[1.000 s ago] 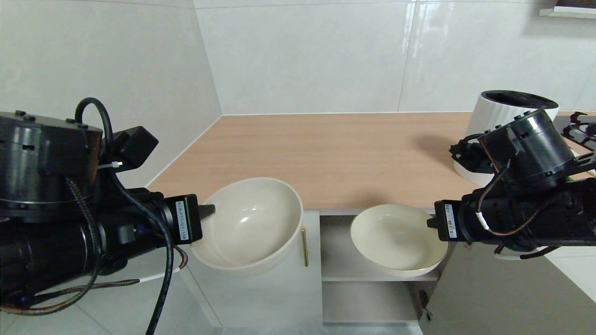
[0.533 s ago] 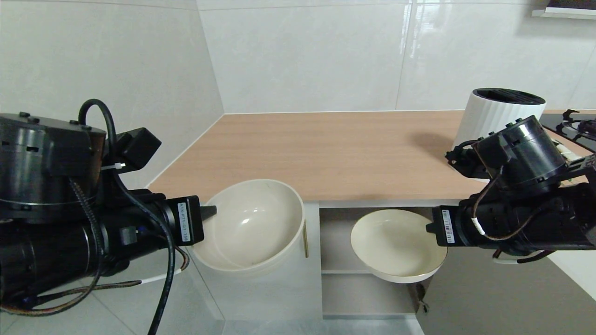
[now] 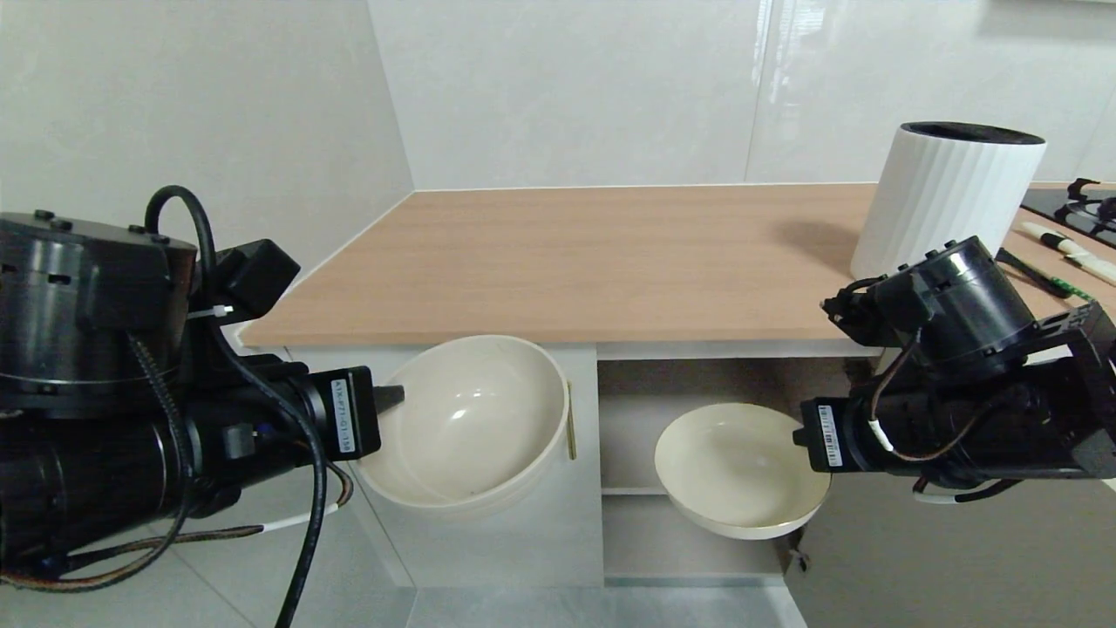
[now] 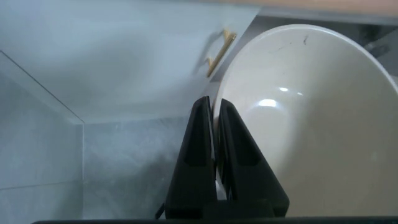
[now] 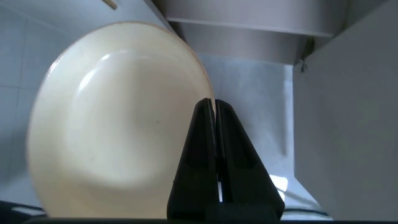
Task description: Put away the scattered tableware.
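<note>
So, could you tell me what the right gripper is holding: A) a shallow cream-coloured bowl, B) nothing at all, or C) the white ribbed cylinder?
A: the right gripper is shut on the rim of the shallow cream-coloured bowl, holding it in front of the open cabinet.

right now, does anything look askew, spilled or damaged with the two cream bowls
Nothing spilled or broken. The deep cream bowl, pinched at its rim by the left gripper, hangs tilted and has a few small dark marks inside its rim. The shallower cream bowl in the right gripper is only slightly tilted.
</note>
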Controlling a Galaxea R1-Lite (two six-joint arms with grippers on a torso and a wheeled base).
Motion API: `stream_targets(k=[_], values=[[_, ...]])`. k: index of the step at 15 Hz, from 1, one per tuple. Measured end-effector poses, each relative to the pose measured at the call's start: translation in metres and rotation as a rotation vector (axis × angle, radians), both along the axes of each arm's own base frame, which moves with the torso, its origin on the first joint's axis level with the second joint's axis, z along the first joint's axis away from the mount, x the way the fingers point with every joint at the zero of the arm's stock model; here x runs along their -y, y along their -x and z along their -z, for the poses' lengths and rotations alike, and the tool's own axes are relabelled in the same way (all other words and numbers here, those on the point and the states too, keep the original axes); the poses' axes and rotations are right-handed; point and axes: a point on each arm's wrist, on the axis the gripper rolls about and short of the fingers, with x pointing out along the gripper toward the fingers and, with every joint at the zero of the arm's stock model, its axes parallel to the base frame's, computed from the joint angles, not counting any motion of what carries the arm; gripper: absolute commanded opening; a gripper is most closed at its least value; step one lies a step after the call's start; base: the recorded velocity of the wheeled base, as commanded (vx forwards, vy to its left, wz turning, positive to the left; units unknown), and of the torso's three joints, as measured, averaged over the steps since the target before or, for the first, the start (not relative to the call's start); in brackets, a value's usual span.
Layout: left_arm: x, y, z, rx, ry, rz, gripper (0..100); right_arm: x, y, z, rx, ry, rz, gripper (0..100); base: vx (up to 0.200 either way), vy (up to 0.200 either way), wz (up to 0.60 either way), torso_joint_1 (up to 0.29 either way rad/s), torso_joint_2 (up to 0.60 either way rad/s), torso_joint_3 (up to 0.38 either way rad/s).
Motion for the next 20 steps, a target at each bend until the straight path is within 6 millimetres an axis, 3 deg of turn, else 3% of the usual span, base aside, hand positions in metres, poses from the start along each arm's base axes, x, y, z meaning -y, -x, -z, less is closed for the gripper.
stream_targets(k=[11,20], values=[[-0.002,-0.002,-0.001,0.002,0.003,-0.013,0,-0.003,-0.002,0.01,-0.015,0.029,-0.01,0,0.0,0.0,0.0,-0.171,0.45,0.277],[-0.005,-0.003,-0.002,0.006,0.005,-0.028,0,-0.005,-0.005,0.016,-0.031,0.041,-0.01,0,0.0,0.0,0.0,-0.012,0.04,0.024]])
